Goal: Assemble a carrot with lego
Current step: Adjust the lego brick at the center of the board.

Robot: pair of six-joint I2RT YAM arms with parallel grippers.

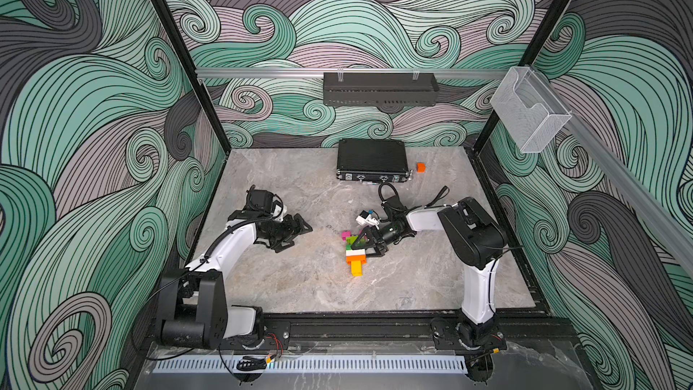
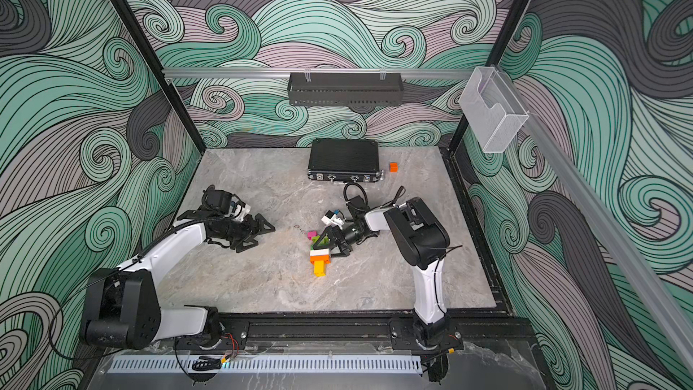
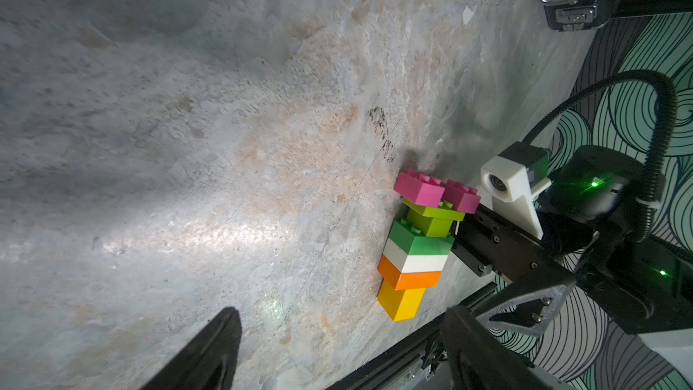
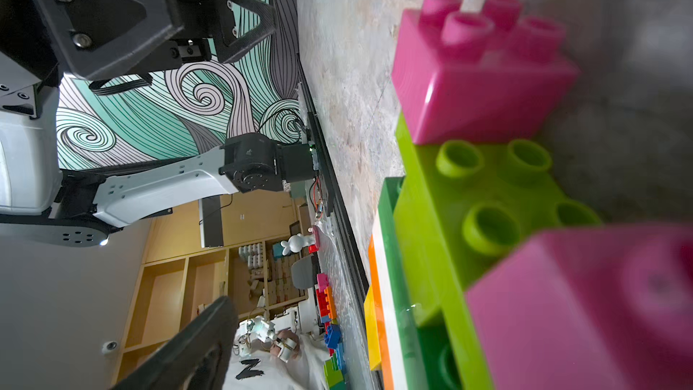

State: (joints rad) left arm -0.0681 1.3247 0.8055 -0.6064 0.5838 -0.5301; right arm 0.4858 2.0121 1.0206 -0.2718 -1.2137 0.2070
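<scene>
The carrot (image 1: 354, 253) lies flat near the middle of the grey marbled desk (image 1: 300, 287), between swirling teal walls. The right gripper (image 1: 366, 246) stands wide open just beside it. The left gripper (image 1: 295, 237) is spread and empty.

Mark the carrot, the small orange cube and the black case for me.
carrot (image 3: 420, 261): left wrist view, on the white band midway along it.
orange cube (image 1: 420, 167): in a top view, on the middle of the cube.
black case (image 1: 371, 159): in a top view, on the middle of its ribbed lid.

Even, soft light; glare streak on tabletop (image 3: 195, 234) in left wrist view; nearest pink brick (image 4: 581, 313) blurred; frame edges bowed.
</scene>
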